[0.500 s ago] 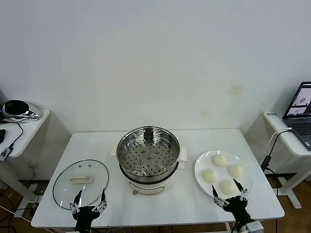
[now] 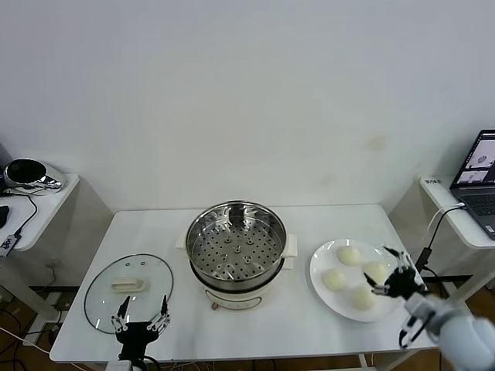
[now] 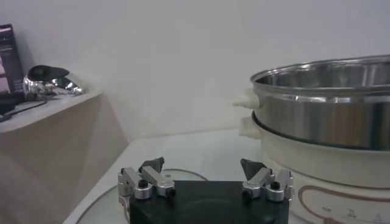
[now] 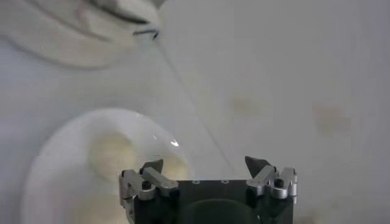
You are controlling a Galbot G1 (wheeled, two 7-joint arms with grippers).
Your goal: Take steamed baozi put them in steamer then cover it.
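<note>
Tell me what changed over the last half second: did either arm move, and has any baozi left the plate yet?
The right gripper swung from the table's near edge up and outward, and now hangs open over the plate's right side above the steamed baozi. Nothing is grasped; all four buns remain on the plate. The left gripper moved forward slightly, open, by the cover. The steamer is unchanged and empty.

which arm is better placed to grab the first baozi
Right. The right gripper is open over the plate, beside the steamed baozi. The left gripper sits by the cover, with the steamer between it and the plate.
</note>
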